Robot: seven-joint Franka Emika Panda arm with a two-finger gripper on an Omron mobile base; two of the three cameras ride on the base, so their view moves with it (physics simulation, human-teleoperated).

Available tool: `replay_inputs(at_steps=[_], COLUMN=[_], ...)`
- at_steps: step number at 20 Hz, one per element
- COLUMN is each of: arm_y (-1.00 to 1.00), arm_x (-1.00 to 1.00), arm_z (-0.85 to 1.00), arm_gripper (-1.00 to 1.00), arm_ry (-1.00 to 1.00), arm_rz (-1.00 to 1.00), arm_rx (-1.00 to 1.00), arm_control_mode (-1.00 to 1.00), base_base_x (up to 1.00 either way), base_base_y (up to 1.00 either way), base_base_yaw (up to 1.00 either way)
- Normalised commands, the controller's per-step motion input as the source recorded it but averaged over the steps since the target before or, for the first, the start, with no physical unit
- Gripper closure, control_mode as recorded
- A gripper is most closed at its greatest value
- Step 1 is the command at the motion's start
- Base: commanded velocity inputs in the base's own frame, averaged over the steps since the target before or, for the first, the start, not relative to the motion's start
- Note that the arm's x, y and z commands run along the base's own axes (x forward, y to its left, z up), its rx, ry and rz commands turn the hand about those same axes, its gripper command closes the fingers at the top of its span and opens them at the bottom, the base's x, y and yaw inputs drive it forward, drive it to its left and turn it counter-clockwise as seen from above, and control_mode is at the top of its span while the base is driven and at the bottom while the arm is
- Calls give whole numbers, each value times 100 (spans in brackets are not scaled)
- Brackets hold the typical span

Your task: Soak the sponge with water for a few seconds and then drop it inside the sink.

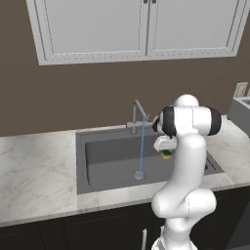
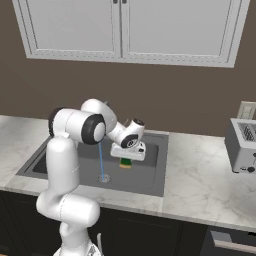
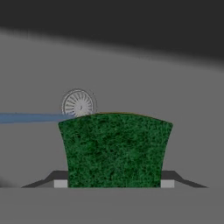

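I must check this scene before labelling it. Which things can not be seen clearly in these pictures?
- Sponge: its yellow layer is hidden behind the green face in the hand view; it is tiny in both base views.
- Gripper fingers: covered by the sponge.
- Sink right part: blocked by the arm, left base view.
- Water against the sponge: contact is unclear.

A pale marble counter [image 1: 39, 171] runs along the brown wall, resting on dark base cabinets [image 1: 97, 227]. Set into it is the sink [image 1: 107, 173] — a dark grey rectangular basin with a round metal drain [image 3: 78, 104] in its floor. A slim grey faucet [image 1: 138, 116] stands on the sink's back rim. To the right of the basin, well apart from it, a silver toaster [image 2: 243, 145] sits on the marble — near the wall.
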Motion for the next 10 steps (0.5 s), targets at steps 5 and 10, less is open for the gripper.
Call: replay_inputs(at_steps=[5,10], arm_y=[0,0], arm_x=[0,4], arm_z=[-14,-31], arm_gripper=[100,100], arm_ry=[0,0], arm_rz=[-7,-3], arm_rx=[-2,-2], arm_control_mode=[-100,-100], base_base_x=[0,0], base_base_y=[0,0], base_base_yaw=[0,0])
